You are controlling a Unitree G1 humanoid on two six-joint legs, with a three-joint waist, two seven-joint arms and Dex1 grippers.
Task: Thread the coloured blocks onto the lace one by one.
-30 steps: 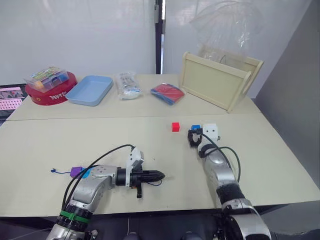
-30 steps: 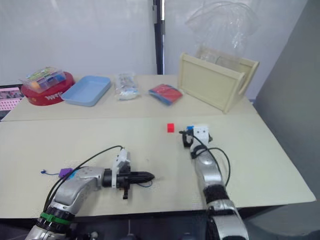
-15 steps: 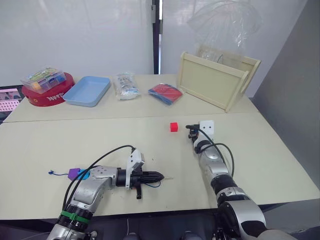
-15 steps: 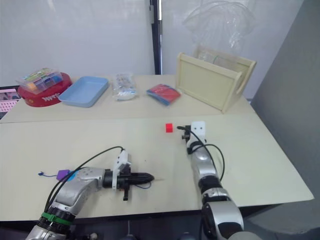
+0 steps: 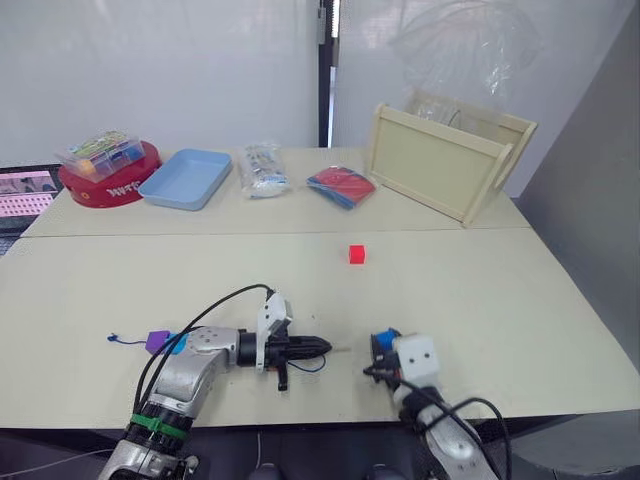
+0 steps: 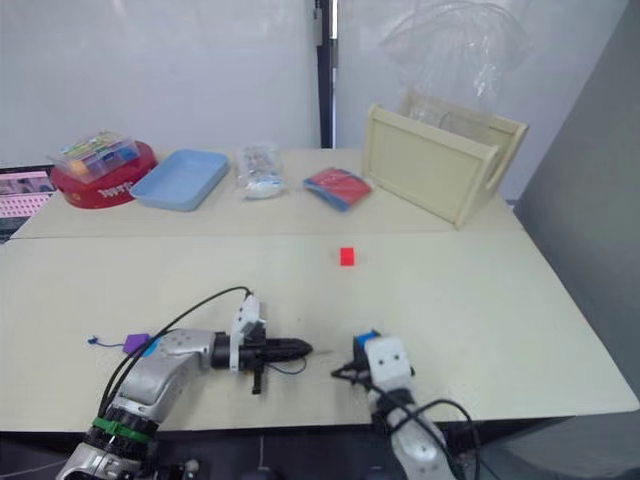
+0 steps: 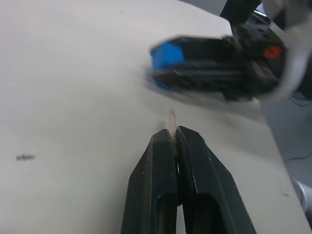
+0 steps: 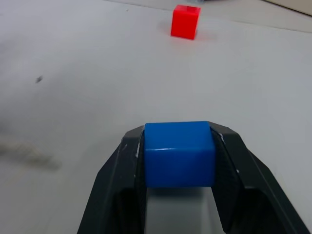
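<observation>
Along the far edge of the table [image 5: 560, 300] stand a red round tin [image 5: 108, 185] with a clear box of colourful pieces [image 5: 99, 151] on top, a light blue tray [image 5: 185, 179], a clear plastic packet [image 5: 261, 170], a red-and-blue flat packet [image 5: 341, 187] and a pale wooden crate [image 5: 450, 160] lying on its side with crumpled clear plastic [image 5: 465, 45] in and above it; what else the crate holds cannot be told. A red cube [image 5: 357, 254] sits alone mid-table, well apart from both arms — nothing lies between it and them. The left gripper [image 7: 174, 134] lies low over the table with its fingers pressed together on the pale tip [image 7: 171, 117] of the lace [image 5: 128, 340]; the dark cord trails back to the robot's left, where a purple block [image 5: 156, 341] and a cyan block [image 5: 174, 346] sit on it beside the left forearm. The right gripper [image 8: 179, 146] pinches the blue block [image 8: 179, 152] between its fingers, just beside the lace tip; block and tip are near but apart, with only bare table between them.
</observation>
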